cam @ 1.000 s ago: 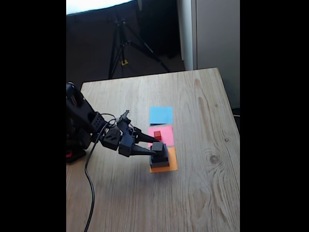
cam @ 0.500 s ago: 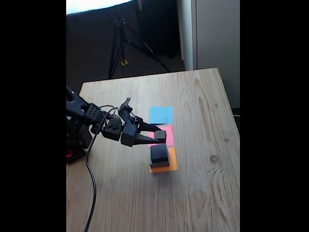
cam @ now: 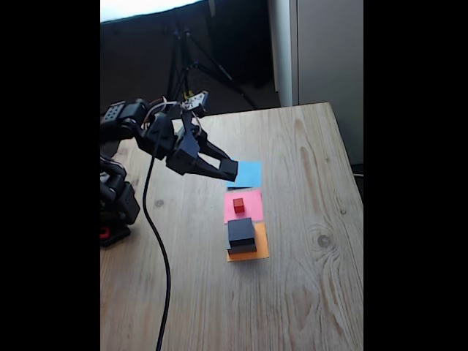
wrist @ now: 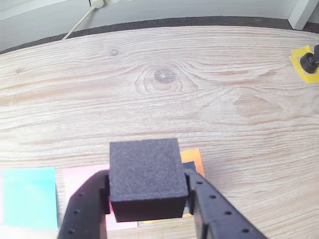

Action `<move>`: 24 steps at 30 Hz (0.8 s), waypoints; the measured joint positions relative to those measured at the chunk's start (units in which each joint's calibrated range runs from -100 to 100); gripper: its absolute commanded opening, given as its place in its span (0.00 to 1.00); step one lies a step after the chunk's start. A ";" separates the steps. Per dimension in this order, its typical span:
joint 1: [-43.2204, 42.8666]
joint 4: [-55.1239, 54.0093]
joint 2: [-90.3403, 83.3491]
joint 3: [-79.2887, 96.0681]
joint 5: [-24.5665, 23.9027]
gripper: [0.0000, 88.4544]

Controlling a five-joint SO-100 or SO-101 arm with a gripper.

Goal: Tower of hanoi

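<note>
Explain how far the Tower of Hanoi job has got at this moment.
Done: the tiny red cube sits alone on the pink square. In hand: the gripper holds the small black cube raised beside the blue square, which is bare. Left: the medium black block sits stacked on the large grey block on the orange square.
</note>
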 measured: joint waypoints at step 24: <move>-24.68 28.18 -7.95 -20.95 1.74 0.11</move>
